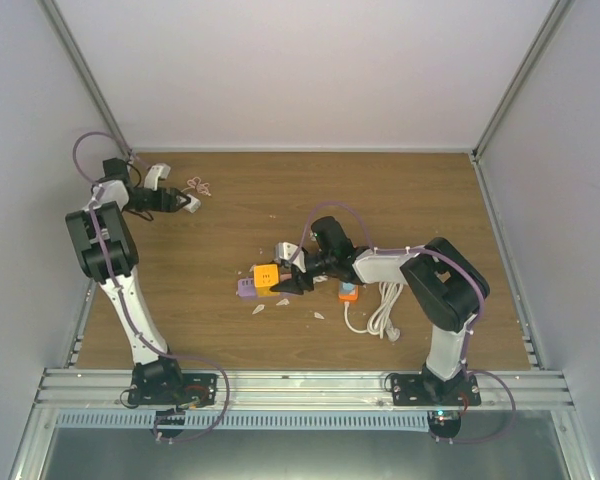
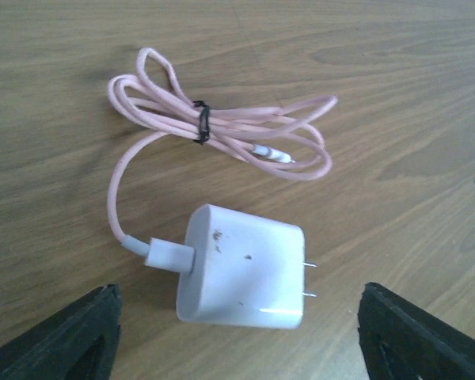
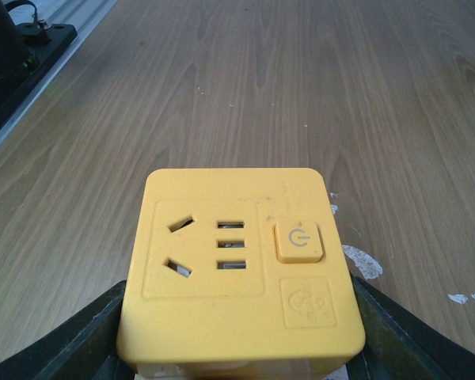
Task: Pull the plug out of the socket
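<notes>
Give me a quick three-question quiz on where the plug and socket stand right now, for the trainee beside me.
1. True or false: a plug sits in the yellow socket.
2. The white charger plug is: A) pushed into the socket; B) lying on the table with its prongs bare; C) hanging off the table's edge.
3. Which gripper has the socket between its fingers, and which has the plug between open fingers?
Key: 1 false. 2 B. 3 the right gripper has the socket; the left gripper has the plug.
</notes>
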{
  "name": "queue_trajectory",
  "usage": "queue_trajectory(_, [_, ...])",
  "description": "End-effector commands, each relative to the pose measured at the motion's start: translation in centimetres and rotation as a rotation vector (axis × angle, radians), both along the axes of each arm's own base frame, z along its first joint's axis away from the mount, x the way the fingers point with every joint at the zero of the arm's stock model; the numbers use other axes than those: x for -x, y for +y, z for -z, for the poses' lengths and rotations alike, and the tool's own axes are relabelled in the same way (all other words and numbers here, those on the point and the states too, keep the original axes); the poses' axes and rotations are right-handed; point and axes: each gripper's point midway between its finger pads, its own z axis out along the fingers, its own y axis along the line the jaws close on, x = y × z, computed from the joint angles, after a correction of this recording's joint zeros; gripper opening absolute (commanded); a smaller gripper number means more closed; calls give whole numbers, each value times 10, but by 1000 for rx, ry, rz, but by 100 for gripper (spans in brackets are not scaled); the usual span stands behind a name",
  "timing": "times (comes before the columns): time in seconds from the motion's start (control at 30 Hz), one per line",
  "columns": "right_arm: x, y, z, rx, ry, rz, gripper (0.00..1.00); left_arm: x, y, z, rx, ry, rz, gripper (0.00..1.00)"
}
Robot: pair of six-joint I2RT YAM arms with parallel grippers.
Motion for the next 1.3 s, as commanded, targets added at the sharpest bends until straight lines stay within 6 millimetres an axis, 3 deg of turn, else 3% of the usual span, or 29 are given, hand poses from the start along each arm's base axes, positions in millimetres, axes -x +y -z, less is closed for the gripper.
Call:
queue_trajectory(0.0, [-25, -8, 22, 83, -35, 102, 28, 12, -2, -52, -94, -121, 50, 86])
queue_trajectory(0.2, [-23, -4, 13, 68, -46, 89, 44, 49, -26, -84, -113, -206, 133, 94])
queue_trajectory(0.47, [-21, -2, -6, 57, -80, 52, 75, 88, -67, -109, -93, -278, 235, 94])
queue_trajectory(0.6, [-20, -2, -19, 60, -107, 34, 83, 104, -92, -120, -52, -296, 302, 95])
queue_trajectory(0.9, [-18, -15, -37, 110, -173, -2, 83, 153, -153, -118, -72, -363, 489, 95])
queue_trajectory(1.13, [-14, -24, -27, 174, -158, -13, 79, 206, -202, -110, -28, -449, 687, 95])
queue_trajectory(1.27, [-11, -31, -17, 217, -148, -12, 76, 223, -211, -103, -41, -485, 735, 96])
